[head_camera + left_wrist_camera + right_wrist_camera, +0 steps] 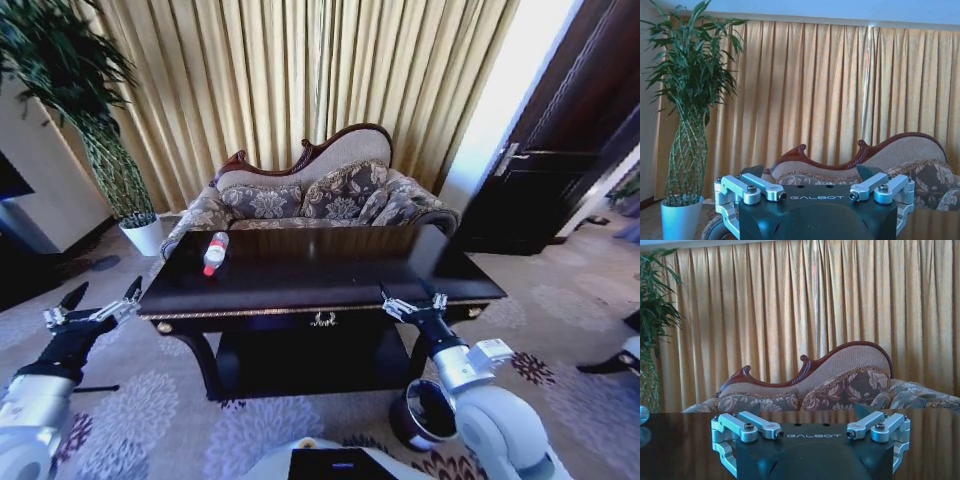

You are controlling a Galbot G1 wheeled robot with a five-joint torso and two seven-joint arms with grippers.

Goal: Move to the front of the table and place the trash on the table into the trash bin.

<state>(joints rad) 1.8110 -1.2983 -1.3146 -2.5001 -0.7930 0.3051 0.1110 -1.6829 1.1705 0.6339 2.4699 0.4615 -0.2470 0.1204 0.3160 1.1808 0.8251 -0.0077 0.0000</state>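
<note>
Head view: trash bin (pixel 425 415) half hidden.

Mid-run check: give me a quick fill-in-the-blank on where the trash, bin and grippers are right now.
1. The bottle lies on the ____.
2. The trash bin stands on the floor beneath the robot's ____ arm.
3. The left gripper and the right gripper both have their fingers ____.

Missing words: table; right; open
</note>
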